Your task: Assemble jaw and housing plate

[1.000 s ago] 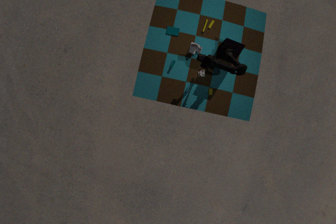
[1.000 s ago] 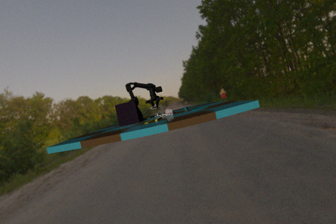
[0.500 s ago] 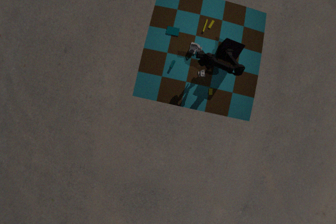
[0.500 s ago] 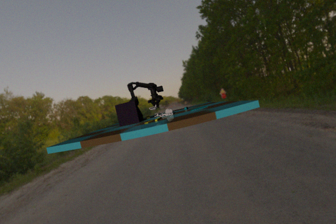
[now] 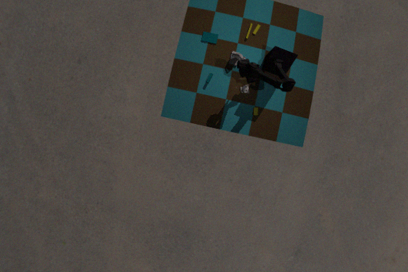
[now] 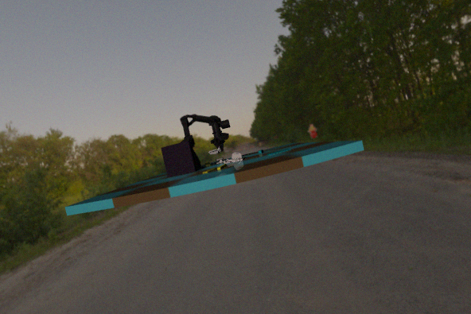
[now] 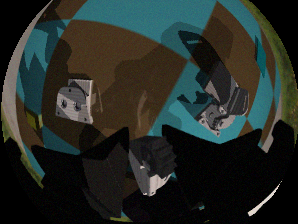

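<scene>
My gripper (image 7: 145, 131) (image 6: 219, 149) is shut on the loose jaw (image 7: 152, 170), with its dark gear teeth up between the fingers in the wrist view. It holds the jaw above the mat; the top view hides it under the arm. The grey base assembly (image 7: 210, 121) (image 5: 236, 56), with the other jaw (image 7: 221, 82), stands right of the gripper in the wrist view. Shadow covers part of it, and the free pin cannot be made out clearly. The light grey housing plate (image 7: 75, 116) (image 5: 245, 89), with two round holes, lies apart at the wrist view's left.
A dark box (image 5: 283, 56) (image 6: 179, 158) stands by the arm's base. Two yellow bars (image 5: 249, 31) (image 5: 256, 29), a teal block (image 5: 209, 38), a teal rod (image 5: 208, 80) and a yellow block (image 5: 256, 111) lie on the checkered mat (image 5: 177, 104).
</scene>
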Controlling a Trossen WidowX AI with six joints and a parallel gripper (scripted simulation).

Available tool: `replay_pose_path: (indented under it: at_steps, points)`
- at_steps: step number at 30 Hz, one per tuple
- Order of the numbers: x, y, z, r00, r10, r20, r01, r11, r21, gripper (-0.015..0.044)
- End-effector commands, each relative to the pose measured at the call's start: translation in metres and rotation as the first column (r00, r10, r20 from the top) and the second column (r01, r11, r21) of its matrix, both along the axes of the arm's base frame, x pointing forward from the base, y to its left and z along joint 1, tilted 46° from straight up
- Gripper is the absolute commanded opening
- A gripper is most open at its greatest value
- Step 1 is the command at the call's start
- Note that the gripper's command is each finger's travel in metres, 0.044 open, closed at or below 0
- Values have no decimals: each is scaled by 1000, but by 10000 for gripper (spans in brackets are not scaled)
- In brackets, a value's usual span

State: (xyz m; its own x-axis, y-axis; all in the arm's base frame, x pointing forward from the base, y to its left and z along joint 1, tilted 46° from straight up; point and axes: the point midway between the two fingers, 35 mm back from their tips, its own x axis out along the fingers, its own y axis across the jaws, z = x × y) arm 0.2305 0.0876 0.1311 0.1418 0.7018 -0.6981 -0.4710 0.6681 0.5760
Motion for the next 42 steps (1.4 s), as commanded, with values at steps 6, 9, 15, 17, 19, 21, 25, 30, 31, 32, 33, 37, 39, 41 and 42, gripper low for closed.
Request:
replay_pose_path:
  at_steps: [6, 9, 15, 17, 19, 21, 25, 30, 31, 32, 33, 37, 39, 41, 42]
  points:
    - [7, -5, -3, 983, -130, -129, 133, 991, 20, 37]
    - [10, -8, -5, 965, -183, -186, 191, 981, 22, 37]
    - [15, -12, -8, 911, -284, -299, 303, 953, 17, 37]
    - [17, -14, -9, 888, -315, -335, 339, 941, 12, 37]
    - [19, -15, -11, 862, -346, -371, 375, 927, 6, 37]
    - [20, -17, -12, 833, -375, -406, 409, 912, -2, 37]
    - [24, -20, -14, 770, -428, -474, 476, 879, -21, 37]
    - [27, -23, -17, 707, -470, -529, 531, 846, -42, 37]
    - [27, -23, -17, 707, -470, -529, 531, 846, -42, 37]
    - [27, -23, -17, 707, -470, -529, 531, 846, -42, 37]
    - [27, -23, -17, 707, -470, -529, 531, 846, -42, 37]
    - [28, -24, -17, 678, -486, -551, 553, 831, -53, 37]
    - [30, -26, -18, 638, -507, -580, 582, 810, -68, 37]
    - [32, -27, -20, 596, -525, -608, 609, 788, -85, 37]
    - [32, -28, -20, 574, -534, -621, 622, 777, -93, 37]
